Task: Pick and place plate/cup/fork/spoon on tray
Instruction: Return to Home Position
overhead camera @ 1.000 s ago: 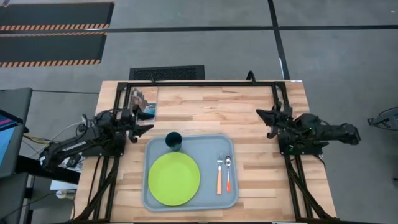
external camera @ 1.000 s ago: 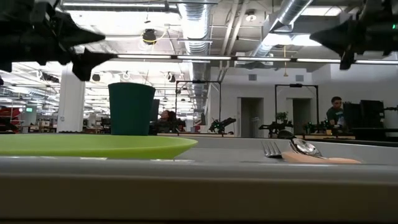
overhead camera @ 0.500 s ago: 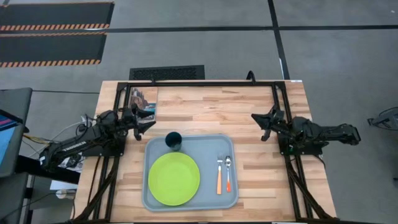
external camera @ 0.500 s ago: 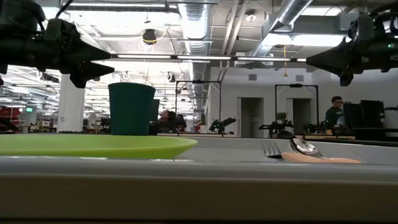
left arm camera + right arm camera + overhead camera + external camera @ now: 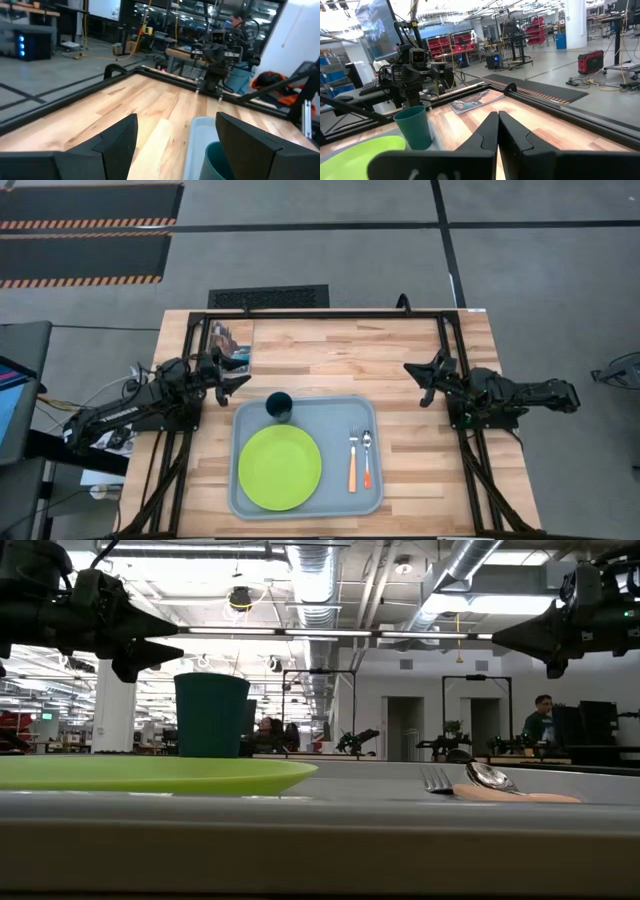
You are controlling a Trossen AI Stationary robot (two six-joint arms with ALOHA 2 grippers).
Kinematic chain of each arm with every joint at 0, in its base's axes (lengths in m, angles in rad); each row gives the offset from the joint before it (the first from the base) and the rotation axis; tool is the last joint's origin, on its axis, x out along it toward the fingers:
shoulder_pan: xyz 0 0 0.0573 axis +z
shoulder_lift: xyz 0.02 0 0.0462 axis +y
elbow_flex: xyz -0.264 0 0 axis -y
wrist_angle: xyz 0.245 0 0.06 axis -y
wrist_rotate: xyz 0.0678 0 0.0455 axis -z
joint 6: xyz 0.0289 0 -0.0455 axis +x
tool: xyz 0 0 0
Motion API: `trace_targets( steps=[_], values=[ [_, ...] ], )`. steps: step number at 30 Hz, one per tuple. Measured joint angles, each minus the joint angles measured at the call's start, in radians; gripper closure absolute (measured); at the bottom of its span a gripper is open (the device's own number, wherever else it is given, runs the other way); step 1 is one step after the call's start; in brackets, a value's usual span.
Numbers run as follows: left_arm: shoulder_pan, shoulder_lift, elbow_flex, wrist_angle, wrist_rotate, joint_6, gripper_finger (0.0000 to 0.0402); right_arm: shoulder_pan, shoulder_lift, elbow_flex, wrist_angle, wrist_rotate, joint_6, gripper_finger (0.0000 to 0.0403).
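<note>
Left gripper (image 5: 176,117): fingers (image 5: 120,145) spread wide apart, nothing between them. It hangs above the wooden table (image 5: 330,350) just off the tray's left far corner, pointing across toward the other arm.

Right gripper (image 5: 497,114): fingers pressed together, holding nothing. It hangs over bare table, well apart from the tray's right side.

Tray (image 5: 375,500): all four items lie inside its rim.
- Plate (image 5: 280,468): flat in the left half.
- Cup (image 5: 279,405): upright in the far left corner, just beside the plate; contact cannot be told.
- Fork (image 5: 352,455) and spoon (image 5: 367,455): side by side in the right half, heads toward the far rim, fork nearer the plate.

Handling, judged:
- Plate looks stiff, light and smooth. Its low edge lies close to the tray floor, so take it at the rim with one finger underneath; likely slippery.
- Cup looks light and rigid. Pinch one wall over the open mouth.
- Fork and spoon are thin and flat. Close across the orange handle at mid-length, not the polished head.

Placement appears complete; only parking of the arms seems left.
</note>
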State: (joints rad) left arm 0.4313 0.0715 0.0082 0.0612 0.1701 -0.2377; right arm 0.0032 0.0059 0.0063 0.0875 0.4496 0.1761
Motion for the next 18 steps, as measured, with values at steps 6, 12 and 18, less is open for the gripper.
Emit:
trace_targets(
  steps=[6, 12, 18],
  values=[
    [0.0, 0.0, 0.0, 0.0, -0.001, -0.044, 0.0145, 0.0, 0.0, 0.0, 0.0, -0.001, 0.0, 0.0371],
    [0.0, 0.0, -0.001, 0.0, -0.002, -0.045, 0.0145, 0.0, 0.0, -0.001, 0.001, -0.003, 0.0, 0.037],
    [0.0, 0.0, -0.001, 0.0, -0.002, -0.045, 0.0145, 0.0, 0.0, -0.001, 0.001, -0.003, 0.0, 0.037]
  ],
)
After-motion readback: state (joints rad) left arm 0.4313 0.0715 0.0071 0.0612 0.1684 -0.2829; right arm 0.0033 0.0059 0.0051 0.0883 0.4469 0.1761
